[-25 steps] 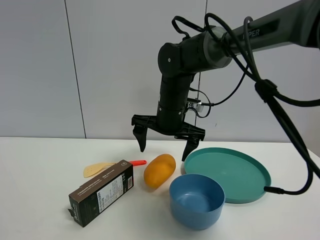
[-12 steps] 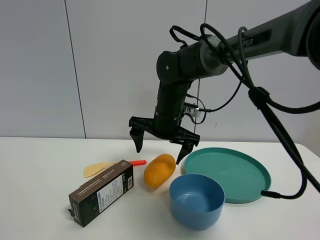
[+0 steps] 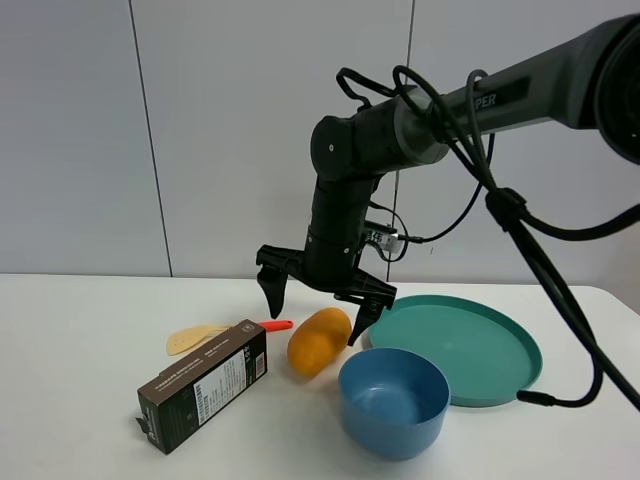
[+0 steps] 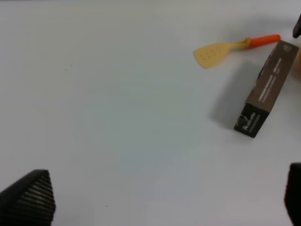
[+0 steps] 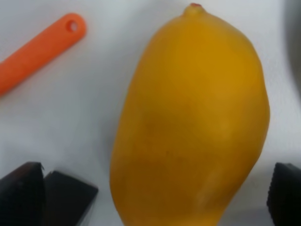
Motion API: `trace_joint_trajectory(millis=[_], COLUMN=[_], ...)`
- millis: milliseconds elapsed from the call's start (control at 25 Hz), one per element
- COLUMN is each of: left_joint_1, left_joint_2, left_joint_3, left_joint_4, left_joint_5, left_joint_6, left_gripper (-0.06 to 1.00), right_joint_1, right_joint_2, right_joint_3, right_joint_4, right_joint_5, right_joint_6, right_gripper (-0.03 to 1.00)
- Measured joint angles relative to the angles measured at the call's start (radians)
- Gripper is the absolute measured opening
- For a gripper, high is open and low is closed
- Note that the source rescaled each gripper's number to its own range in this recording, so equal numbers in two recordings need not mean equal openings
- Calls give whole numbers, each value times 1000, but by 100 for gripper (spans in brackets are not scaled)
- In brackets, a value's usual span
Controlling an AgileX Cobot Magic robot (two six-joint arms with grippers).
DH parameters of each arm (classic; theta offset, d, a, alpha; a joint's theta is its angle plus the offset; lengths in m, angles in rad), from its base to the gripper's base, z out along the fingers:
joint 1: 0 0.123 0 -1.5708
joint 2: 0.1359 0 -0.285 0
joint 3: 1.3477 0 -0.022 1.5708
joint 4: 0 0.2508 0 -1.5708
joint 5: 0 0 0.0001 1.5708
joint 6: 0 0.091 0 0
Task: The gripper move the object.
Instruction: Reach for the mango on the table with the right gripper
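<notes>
Exterior high view is showing the right gripper (image 3: 313, 323) hanging just above the object (image 3: 319, 341), a yellow-orange, mango-like fruit. The object is lying on the white worktop (image 3: 80, 330) between the dark carton (image 3: 203, 385) and the blue bowl (image 3: 392, 401), near both but touching neither as far as I can tell. The jaws are standing spread wide, one finger (image 3: 272, 295) on the carton side of the fruit and the other on the side of the teal plate (image 3: 470, 347). The right wrist view is confirming the line-up: the fruit is filling the gap between the two dark tips and lying lengthwise across their closing line, so they would be meeting its narrow width.

The step in hand looks like the descent to grasp. To do it well, the arm should be lowering straight until the tips are flanking the widest part of the fruit, with the worktop just clear underneath. It should be keeping centred so neither tip nudges the smooth skin and rolls it toward the bowl. Closing should be gentle, since the rounded surface could be squirting out. The spatula (image 3: 200, 337), with its orange handle near one tip, should be staying outside the closing path.

The left gripper (image 4: 160, 197) is idling well apart, its jaws spread and holding nothing.
</notes>
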Motion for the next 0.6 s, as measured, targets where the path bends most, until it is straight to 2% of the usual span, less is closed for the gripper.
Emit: trace_joint_trajectory(millis=[240,480,600], left_joint_1=[0,0,0], left_joint_2=[0,0,0], left_joint_3=[0,0,0], left_joint_4=[0,0,0], left_joint_5=[0,0,0], left_joint_6=[0,0,0], left_gripper=[100,100,100], right_joint_1=[0,-1,-8], right_joint_2=[18,45,49], right_joint_3=[0,0,0], right_joint_4=[-6,-87,-89], right_joint_5=[-17,-21,-50], right_joint_6=[56,111,123], right_gripper=[86,86,86])
